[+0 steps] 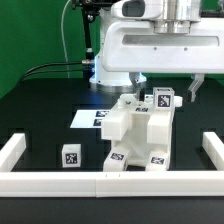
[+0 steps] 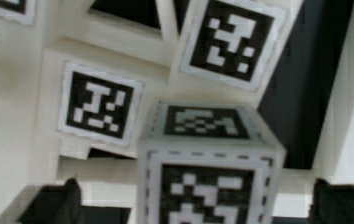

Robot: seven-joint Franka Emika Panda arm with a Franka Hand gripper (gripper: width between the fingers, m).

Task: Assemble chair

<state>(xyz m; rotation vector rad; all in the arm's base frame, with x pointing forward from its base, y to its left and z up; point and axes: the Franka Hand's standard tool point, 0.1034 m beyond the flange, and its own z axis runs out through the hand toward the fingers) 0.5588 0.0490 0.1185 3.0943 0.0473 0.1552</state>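
Note:
The partly built white chair [image 1: 135,130] stands at the middle of the black table, its blocky parts bearing black-and-white tags. My gripper [image 1: 164,87] hangs right over its top, the fingers [image 1: 191,88] spread to either side of a tagged upper block [image 1: 162,99]. In the wrist view that block [image 2: 206,185] sits between the dark fingertips [image 2: 57,202] of my gripper [image 2: 200,206] with a gap on each side, so the jaws are open and hold nothing. More tagged chair faces [image 2: 103,105] lie beyond it.
A loose tagged white cube [image 1: 70,155] lies toward the exterior view's left of the chair. The marker board [image 1: 92,118] lies flat behind the chair. A white border rail [image 1: 60,182] runs along the front and up both sides. Cables run at the back left.

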